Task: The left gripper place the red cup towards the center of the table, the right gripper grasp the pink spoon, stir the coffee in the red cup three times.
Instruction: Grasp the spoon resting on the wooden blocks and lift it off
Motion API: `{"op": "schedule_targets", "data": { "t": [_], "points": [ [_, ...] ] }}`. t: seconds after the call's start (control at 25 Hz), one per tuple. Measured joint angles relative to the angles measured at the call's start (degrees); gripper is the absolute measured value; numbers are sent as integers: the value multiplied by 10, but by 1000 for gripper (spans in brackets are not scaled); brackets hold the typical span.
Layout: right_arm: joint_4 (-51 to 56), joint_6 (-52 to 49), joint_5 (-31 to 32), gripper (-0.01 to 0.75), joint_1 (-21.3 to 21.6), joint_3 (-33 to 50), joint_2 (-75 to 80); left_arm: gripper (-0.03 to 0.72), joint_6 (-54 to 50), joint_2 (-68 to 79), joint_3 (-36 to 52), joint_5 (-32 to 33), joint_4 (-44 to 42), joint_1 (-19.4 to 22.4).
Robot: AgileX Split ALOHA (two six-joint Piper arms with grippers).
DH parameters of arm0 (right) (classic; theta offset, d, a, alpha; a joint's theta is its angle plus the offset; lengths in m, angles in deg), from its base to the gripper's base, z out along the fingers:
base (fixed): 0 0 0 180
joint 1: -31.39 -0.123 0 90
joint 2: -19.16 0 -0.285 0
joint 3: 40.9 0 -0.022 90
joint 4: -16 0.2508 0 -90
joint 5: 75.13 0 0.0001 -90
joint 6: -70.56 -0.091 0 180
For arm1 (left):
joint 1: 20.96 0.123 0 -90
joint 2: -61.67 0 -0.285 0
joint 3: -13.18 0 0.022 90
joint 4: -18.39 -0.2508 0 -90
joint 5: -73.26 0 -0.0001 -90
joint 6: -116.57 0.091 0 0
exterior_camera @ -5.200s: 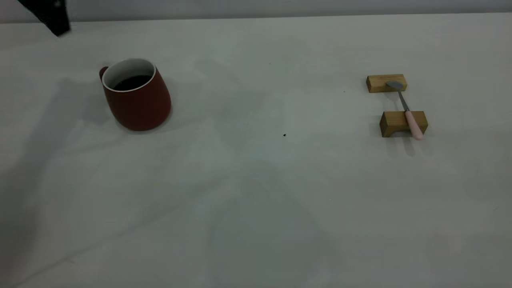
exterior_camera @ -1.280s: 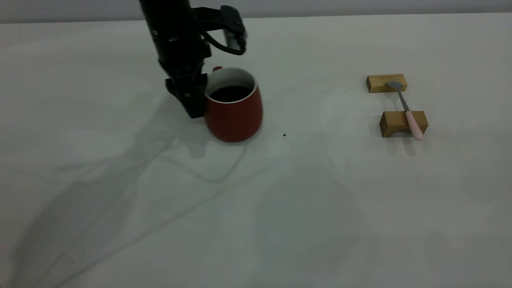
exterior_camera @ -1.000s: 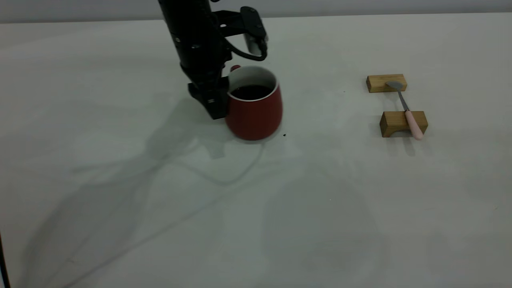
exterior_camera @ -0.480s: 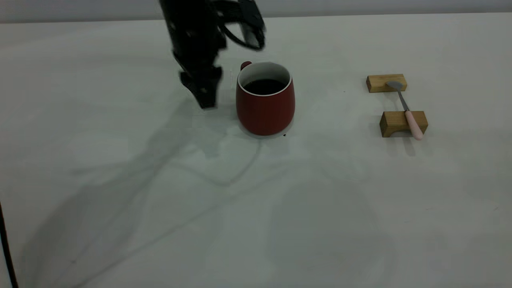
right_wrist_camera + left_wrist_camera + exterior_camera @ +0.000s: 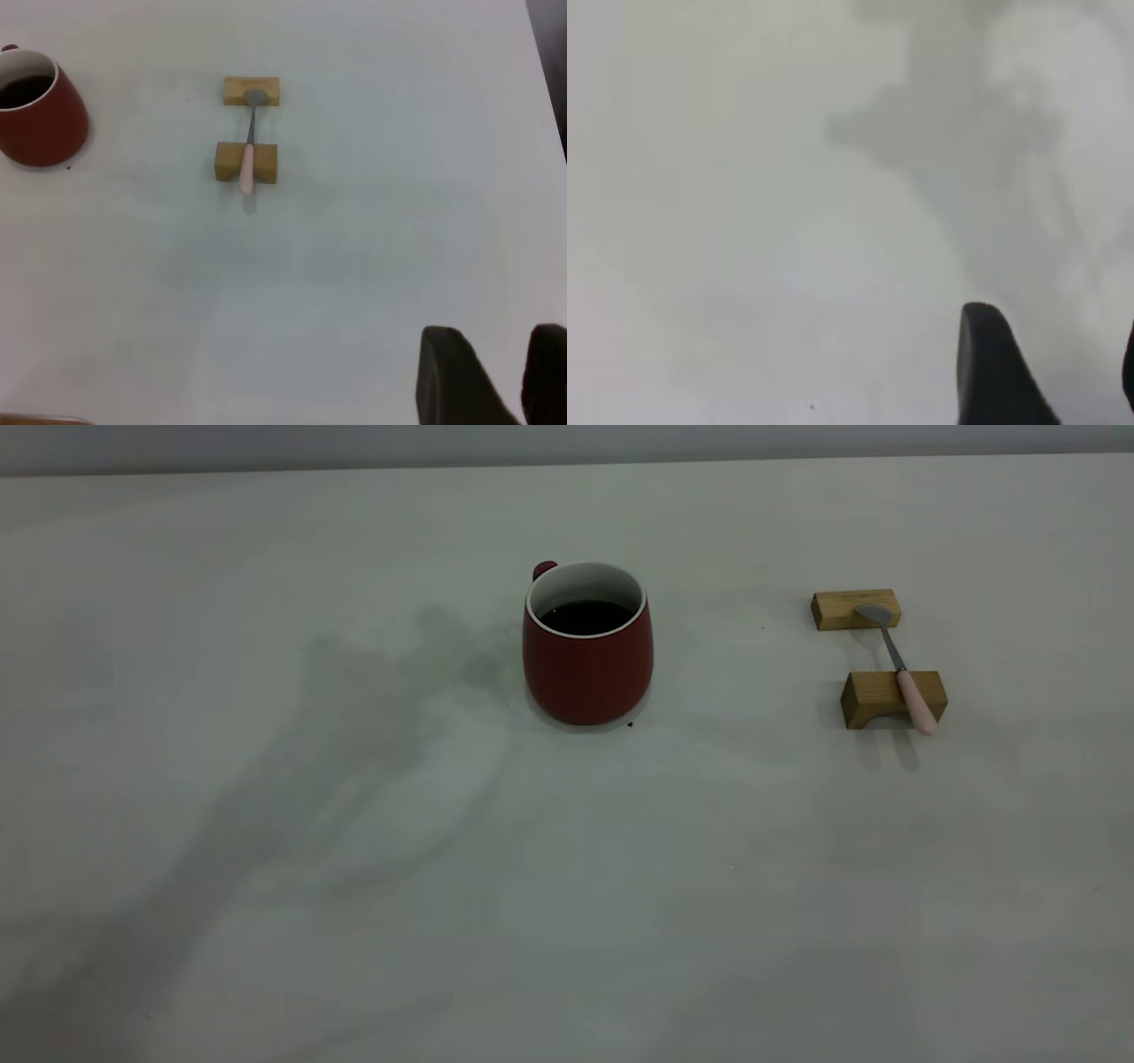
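Observation:
The red cup (image 5: 587, 657) stands upright near the middle of the table (image 5: 567, 886), its small handle at the far left, with dark coffee (image 5: 586, 616) inside. Nothing touches it. To its right the pink spoon (image 5: 897, 662) lies across two wooden blocks. Neither arm shows in the exterior view. My left gripper (image 5: 1063, 354) hangs open over bare table with nothing between its fingers. My right gripper (image 5: 498, 341) is well short of the spoon (image 5: 248, 152) and the cup (image 5: 40, 124), its fingers a little apart and empty.
Two tan wooden blocks (image 5: 855, 609) (image 5: 873, 698) carry the spoon, bowl on the far one, handle over the near one. A tiny dark speck (image 5: 630, 724) lies by the cup's base. A dark table edge (image 5: 549, 53) shows in the right wrist view.
The left gripper brought the cup rightward to the table's middle, let go of it, drew back to the left and has left the exterior view. The spoon and blocks have not moved.

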Motion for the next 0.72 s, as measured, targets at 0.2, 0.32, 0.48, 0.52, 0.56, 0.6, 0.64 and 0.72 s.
{"op": "schedule_targets", "data": {
  "t": [0.2,0.32,0.48,0.52,0.56,0.6,0.64,0.72],
  "points": [
    [0,0,0,238,0,0,0,426,-114,-117,8,0,0,0],
    [0,0,0,238,0,0,0,426,-180,-196,41,0,0,0],
    [0,0,0,238,0,0,0,426,-236,-304,155,0,0,0],
    [0,0,0,238,0,0,0,426,-251,-332,196,0,0,0],
    [0,0,0,238,0,0,0,426,-263,-360,241,0,0,0],
    [0,0,0,238,0,0,0,426,-277,-388,280,0,0,0],
    [0,0,0,238,0,0,0,426,-289,-410,328,0,0,0],
    [0,0,0,238,0,0,0,426,-306,-465,414,0,0,0]
  ]
}}
